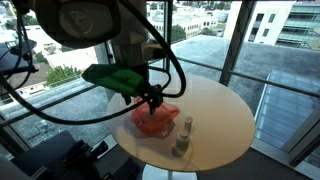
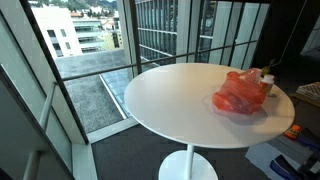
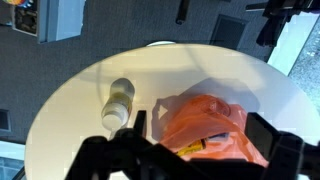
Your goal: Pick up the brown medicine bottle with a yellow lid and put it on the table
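Observation:
A small whitish bottle with a pale yellow lid (image 1: 181, 137) stands upright on the round white table (image 1: 225, 110), beside an orange plastic bag (image 1: 155, 120). In the wrist view the bottle (image 3: 120, 101) is seen from above, just left of the bag (image 3: 205, 112). A yellow and dark item shows inside the bag's opening (image 3: 192, 147). My gripper (image 1: 152, 103) hangs well above the bag, open and empty. In an exterior view the bottle (image 2: 266, 82) peeks out from behind the bag (image 2: 238, 96).
The table (image 2: 170, 100) stands on a single pedestal next to floor-to-ceiling windows with a railing (image 2: 100, 75). The table's edge (image 1: 190, 165) runs close behind the bottle. Dark equipment sits on the floor below (image 1: 70, 155).

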Motion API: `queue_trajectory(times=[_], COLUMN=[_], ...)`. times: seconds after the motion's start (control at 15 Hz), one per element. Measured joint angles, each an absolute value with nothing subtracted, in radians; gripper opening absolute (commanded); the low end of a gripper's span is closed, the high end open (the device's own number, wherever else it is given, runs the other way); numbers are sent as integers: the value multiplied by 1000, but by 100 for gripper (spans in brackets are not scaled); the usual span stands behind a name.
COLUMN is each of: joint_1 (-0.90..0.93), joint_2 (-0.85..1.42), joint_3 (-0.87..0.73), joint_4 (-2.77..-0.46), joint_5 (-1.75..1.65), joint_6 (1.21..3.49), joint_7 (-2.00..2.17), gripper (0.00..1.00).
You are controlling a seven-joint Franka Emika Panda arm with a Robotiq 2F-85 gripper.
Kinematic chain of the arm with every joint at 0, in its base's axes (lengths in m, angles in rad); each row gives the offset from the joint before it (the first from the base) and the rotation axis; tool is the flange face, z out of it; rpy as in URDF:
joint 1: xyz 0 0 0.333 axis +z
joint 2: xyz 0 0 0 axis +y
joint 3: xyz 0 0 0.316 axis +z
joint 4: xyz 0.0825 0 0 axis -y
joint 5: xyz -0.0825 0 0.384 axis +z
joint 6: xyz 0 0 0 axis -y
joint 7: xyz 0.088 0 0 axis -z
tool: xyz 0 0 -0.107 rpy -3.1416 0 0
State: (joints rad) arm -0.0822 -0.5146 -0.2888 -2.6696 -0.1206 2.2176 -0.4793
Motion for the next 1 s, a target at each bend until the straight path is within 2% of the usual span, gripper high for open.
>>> queue_trajectory(times=[0.6,1.0], joint_1=[-32,-33], joint_2=[-289,-233], joint_3=[-205,-192], joint_4=[-2588,-2566], joint_5=[-57,-57], joint_6=[2439,2463], joint_7=[-413,-401], gripper=[100,100])
